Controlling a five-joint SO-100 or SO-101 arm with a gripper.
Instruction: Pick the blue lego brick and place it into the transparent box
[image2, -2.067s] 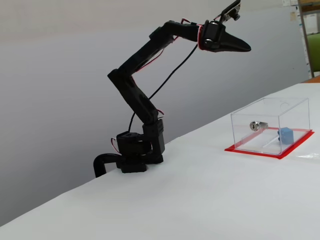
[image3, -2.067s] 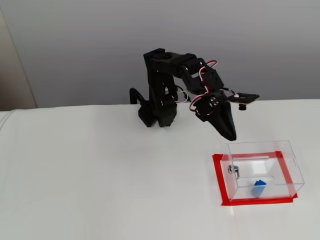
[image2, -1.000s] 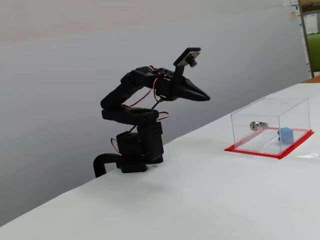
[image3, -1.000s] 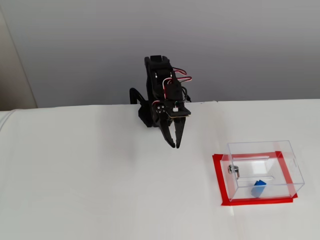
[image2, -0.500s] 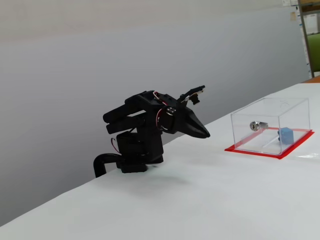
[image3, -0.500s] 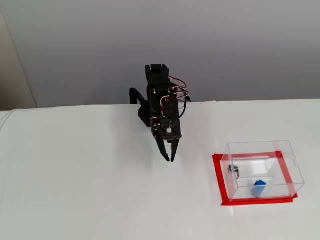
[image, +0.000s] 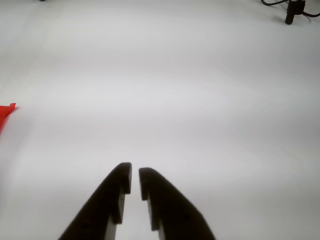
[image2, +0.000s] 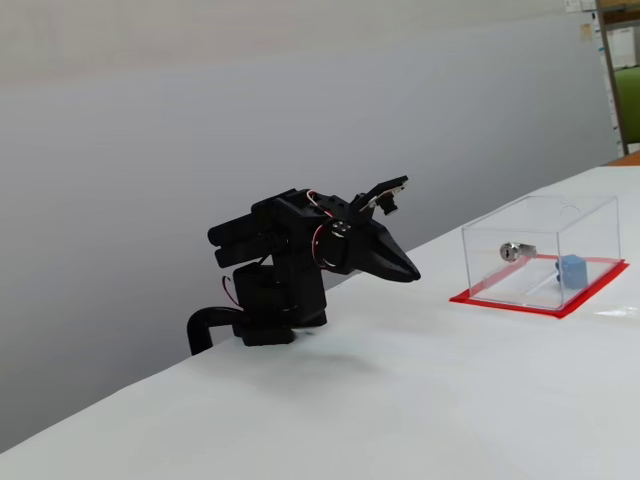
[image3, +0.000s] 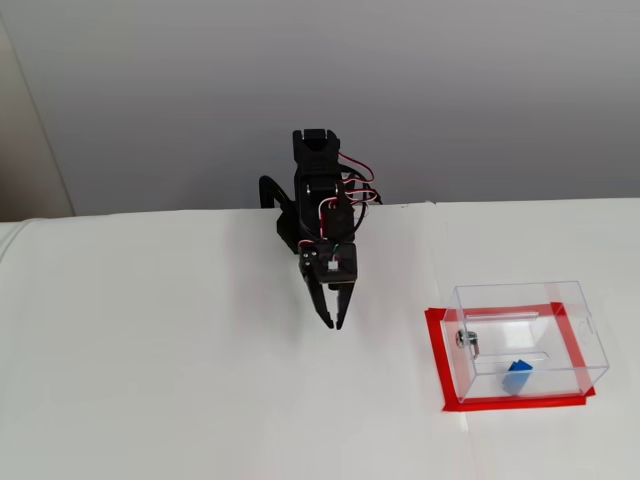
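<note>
Inside the box (image3: 527, 338), near the middle of its front wall in a fixed view, sits the brick (image3: 517, 376), resting on the red base sheet (image3: 436, 352) with the small silver lock (image3: 464, 339) on the wall to its left. The other fixed view shows the same: the brick (image2: 571, 270) lies behind the clear wall, low at the box's (image2: 540, 248) right end.

Over the last 2 seconds the arm (image2: 270, 262) has pulled away from above the box, folded down over its base and swung back toward the middle of the table (image3: 180, 380). Between half a second ago and now it has barely moved, so it looks to be settling into a rest pose. With the brick already in the box and nothing held, the task appears done, and this is most likely the retreat.

The gripper (image: 135, 176) is nearly closed, with only a thin slit between its 2 fingers (image: 119, 180), and it holds nothing; the wrist view shows bare table ahead and just a red corner of the sheet (image: 6, 111) at the left edge. In a fixed view the gripper (image3: 333, 321) points down at the table, well apart from the brick, which lies off to its right.
</note>
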